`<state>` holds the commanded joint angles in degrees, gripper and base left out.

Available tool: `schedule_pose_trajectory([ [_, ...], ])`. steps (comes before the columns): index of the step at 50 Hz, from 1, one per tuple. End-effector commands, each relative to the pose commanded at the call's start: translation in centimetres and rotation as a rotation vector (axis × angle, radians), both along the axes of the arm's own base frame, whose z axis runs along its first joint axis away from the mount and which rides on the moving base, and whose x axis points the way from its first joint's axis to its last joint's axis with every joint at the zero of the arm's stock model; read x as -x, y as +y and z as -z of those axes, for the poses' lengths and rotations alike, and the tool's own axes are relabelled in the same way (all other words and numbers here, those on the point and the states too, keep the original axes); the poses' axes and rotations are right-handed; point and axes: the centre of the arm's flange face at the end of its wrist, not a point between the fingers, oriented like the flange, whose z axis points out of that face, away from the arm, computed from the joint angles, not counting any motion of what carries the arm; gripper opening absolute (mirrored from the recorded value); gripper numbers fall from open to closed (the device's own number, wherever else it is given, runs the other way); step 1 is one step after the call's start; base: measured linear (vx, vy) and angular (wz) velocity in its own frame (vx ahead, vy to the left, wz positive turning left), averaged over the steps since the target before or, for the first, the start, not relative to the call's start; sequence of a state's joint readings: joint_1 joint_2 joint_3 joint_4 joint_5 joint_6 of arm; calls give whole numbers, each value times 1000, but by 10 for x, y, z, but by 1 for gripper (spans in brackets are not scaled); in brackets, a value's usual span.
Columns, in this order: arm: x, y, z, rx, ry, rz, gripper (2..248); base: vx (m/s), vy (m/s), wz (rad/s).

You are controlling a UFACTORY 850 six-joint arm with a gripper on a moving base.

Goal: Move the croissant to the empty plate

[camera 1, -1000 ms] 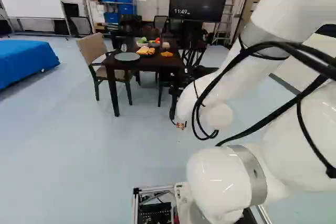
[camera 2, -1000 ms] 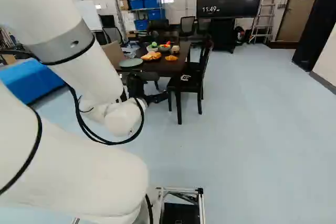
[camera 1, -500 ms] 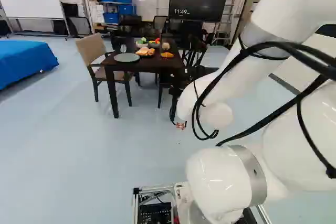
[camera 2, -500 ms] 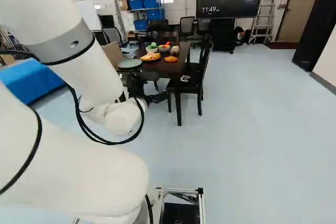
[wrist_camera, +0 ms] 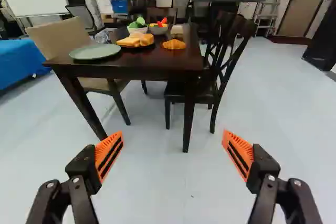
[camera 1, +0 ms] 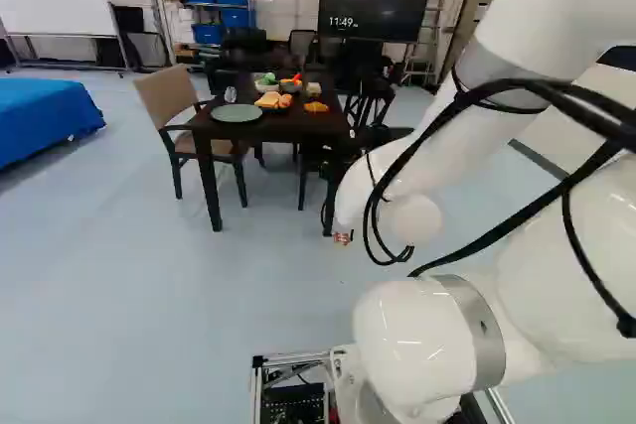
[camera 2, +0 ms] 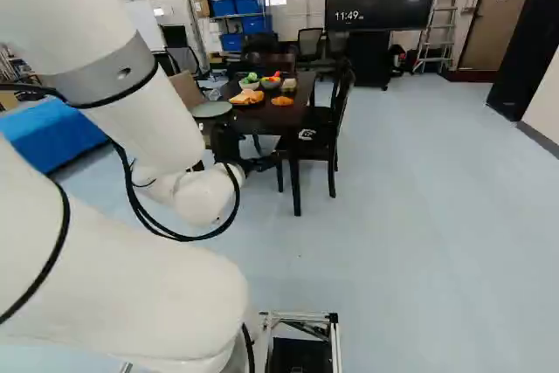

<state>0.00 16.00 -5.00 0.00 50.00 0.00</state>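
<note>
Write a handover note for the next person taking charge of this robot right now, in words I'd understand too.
End effector: open and holding nothing, short of the dark table.
Croissant: lying on the tabletop, just beyond the bread as seen from the empty plate.
Empty plate: pale green, on the same table, with nothing on it.
Done: neither the pick-up nor the placing.
Left: get within reach, grip the croissant, lift it, set it on the green plate and let go.
</note>
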Motion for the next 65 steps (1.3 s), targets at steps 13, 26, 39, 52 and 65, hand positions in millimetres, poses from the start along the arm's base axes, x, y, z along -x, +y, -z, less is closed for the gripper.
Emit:
schedule_pose_trajectory([
  [13,0,0,0,0,0,0,247,131,2,-14],
  [26,0,0,0,0,0,0,247,129,2,-13],
  [39,0,0,0,0,0,0,247,129,4,-12],
  [52,0,0,0,0,0,0,247,131,3,-12],
  [65,0,0,0,0,0,0,247,127,1,-13],
])
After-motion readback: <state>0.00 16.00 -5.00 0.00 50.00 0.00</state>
